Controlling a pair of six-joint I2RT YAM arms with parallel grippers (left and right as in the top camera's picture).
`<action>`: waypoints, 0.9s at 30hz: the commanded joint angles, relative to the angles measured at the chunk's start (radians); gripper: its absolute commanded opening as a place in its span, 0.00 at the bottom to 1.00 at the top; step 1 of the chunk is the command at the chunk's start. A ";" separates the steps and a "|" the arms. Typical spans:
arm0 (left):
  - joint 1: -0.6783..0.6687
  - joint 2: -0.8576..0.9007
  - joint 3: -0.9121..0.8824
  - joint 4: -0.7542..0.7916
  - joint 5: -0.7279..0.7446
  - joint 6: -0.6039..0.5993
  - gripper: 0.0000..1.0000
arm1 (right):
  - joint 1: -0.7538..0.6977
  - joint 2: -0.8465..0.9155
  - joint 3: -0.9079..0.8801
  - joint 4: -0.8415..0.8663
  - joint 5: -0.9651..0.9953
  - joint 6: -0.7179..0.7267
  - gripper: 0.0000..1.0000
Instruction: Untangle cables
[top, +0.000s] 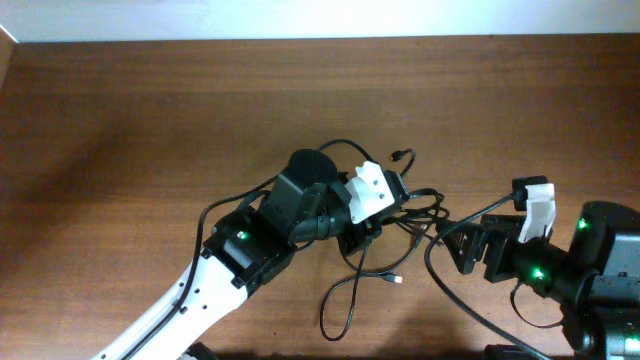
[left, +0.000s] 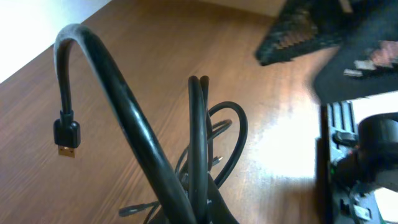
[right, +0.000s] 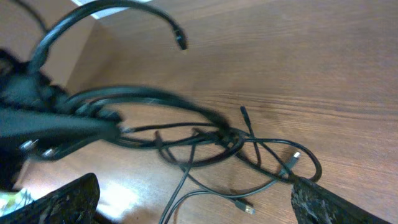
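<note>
The left claw (top: 360, 236) is clamped on the cables (right: 224, 135), the tangle lifted, hanging in the air above the bench (top: 120, 120). The right claw (top: 462, 248) stands wide beside it — it would do best to pinch one loose strand near a plug and draw it outward slowly, without yanking.

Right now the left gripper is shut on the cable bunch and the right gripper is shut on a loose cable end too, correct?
Not quite. The left gripper is shut on the cables, but the right gripper is open: the right wrist view shows its jaws wide apart, gripping nothing.
</note>
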 joint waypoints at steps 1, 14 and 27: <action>-0.003 -0.006 0.013 0.018 0.156 0.078 0.00 | -0.003 0.052 0.003 -0.004 0.053 0.034 0.97; -0.002 -0.006 0.013 0.247 -0.018 -0.040 0.00 | -0.002 0.170 0.003 -0.278 0.064 -0.148 0.94; 0.000 -0.006 0.013 0.166 -0.097 -0.126 0.00 | -0.002 0.141 0.003 -0.234 0.013 -0.108 0.93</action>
